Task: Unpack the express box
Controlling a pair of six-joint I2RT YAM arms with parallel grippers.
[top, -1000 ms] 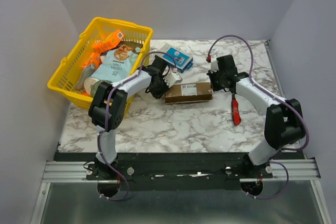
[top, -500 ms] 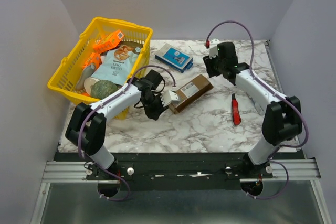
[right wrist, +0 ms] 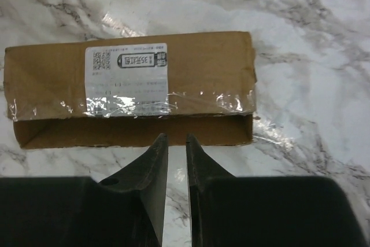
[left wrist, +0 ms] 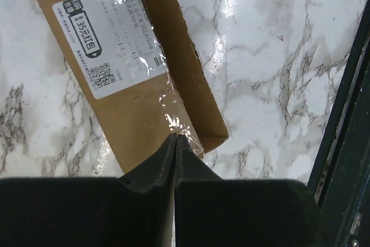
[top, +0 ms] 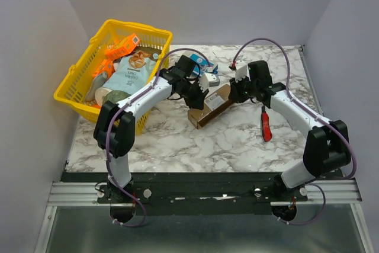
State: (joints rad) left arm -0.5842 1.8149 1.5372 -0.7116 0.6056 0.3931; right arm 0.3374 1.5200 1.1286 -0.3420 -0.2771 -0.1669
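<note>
1. The express box (top: 211, 106) lies slantwise in the middle of the marble table (top: 177, 140), label up.
2. Left gripper (left wrist: 175, 141): fingers pressed together, empty, tips at the box's end.
3. Right gripper (right wrist: 176, 138): fingers a narrow slit apart, nothing held, at the box's long side.
4. A red utility knife lies to the right, a yellow basket (top: 76, 66) far left.

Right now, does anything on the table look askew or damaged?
The express box lies skewed on the table, and its clear tape is crinkled and overhangs one end. Nothing looks spilled.
</note>
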